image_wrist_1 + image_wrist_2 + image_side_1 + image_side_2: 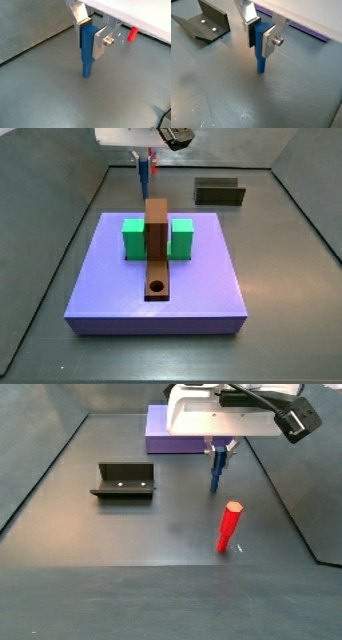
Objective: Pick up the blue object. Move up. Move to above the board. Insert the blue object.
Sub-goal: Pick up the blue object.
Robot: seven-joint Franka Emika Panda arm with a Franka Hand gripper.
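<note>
My gripper [90, 42] is shut on the blue object [87, 55], a straight blue peg held upright between the silver fingers; it shows in both wrist views [261, 52]. Its lower tip is at or just above the grey floor; I cannot tell which. In a side view the gripper [217, 452] and the peg [214, 474] are beside the purple slab [160, 429]. The board [156, 243], a brown plank with a round hole [158, 287] near its near end, lies between the green blocks [181, 238] on the slab [107, 288]. The peg [142, 176] stands on the floor beyond the slab's far edge.
A red peg [230, 526] stands upright on the floor near the gripper; it also shows in a wrist view [133, 33]. The fixture [124, 479] stands on the floor to one side and shows in a wrist view [204, 22]. Grey walls enclose the floor.
</note>
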